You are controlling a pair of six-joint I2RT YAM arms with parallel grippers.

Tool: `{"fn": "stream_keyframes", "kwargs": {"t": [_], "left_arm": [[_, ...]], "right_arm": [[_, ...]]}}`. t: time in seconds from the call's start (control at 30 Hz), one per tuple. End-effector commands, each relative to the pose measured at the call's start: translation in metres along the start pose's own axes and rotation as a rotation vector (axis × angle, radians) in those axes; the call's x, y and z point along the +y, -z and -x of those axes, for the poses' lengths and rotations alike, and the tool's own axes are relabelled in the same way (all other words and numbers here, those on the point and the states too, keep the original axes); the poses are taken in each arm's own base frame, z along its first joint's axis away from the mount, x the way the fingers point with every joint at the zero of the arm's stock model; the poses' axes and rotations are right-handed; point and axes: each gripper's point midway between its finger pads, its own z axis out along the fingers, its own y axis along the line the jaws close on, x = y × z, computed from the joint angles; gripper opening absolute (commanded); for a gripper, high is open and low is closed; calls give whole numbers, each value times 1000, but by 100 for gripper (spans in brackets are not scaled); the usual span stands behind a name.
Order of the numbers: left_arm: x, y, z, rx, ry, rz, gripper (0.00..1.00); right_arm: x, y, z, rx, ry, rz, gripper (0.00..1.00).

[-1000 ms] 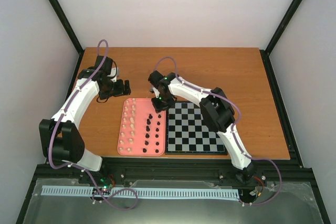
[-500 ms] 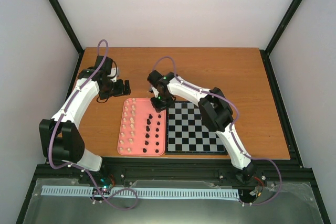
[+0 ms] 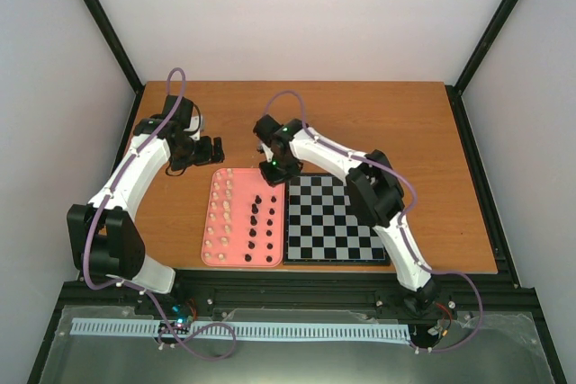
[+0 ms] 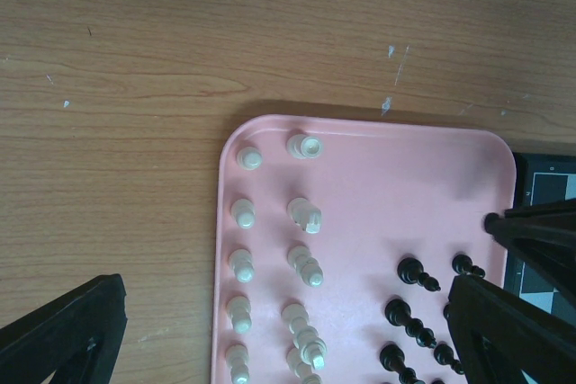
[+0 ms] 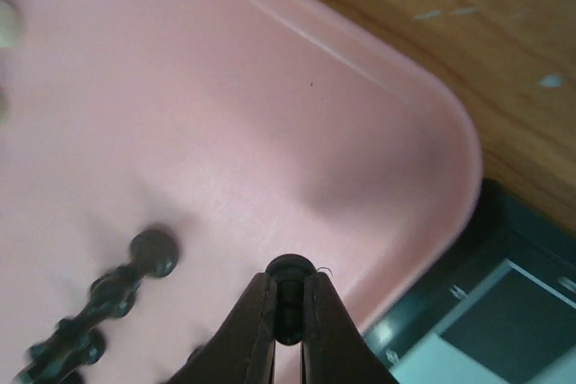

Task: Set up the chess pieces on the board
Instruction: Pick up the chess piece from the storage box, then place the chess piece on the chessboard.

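Note:
In the right wrist view my right gripper is shut on a small black chess piece just above the far right corner of the pink tray. From above, that gripper sits at the tray's far right corner, beside the board. Black pieces stand in the tray's right half and white pieces in its left half. No piece shows on the board. My left gripper hovers open behind the tray's far left corner; its wrist view shows white pieces between its wide fingers.
The pink tray lies flush against the board's left edge, near the table's front. The right gripper's fingers show at the right edge of the left wrist view. Bare wooden table stretches behind and right of the board.
My right gripper has closed from open onto the black piece at the tray's far right corner and shifted slightly back. The left arm has not moved.

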Motion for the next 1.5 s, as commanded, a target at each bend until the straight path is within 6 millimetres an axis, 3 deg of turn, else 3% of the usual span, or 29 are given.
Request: {"fn": "stream_keyframes", "kwargs": {"t": [0.0,0.23,0.43,0.77,1.03,1.47], "left_arm": [[-3,5,5,-23,3,-7,100],[-4,5,4,-23,5,-12,100],[-3,3,2,-17,6,-12,100],[-4,0,3,-11,9,-14,100],[-3,0,3,-8,10,-12,100],[-3,0,3,-7,9,-7,100]], "right_arm": [[-2,78,15,-158,-38,-1,4],[-63,103,-40,-136,-149,-99,4],[-125,108,-85,-130,-300,-162,3],[-178,101,-125,-102,-424,-295,3],[-198,89,-135,-83,-455,-318,3],[-208,75,-130,-54,-445,-295,5]]}}
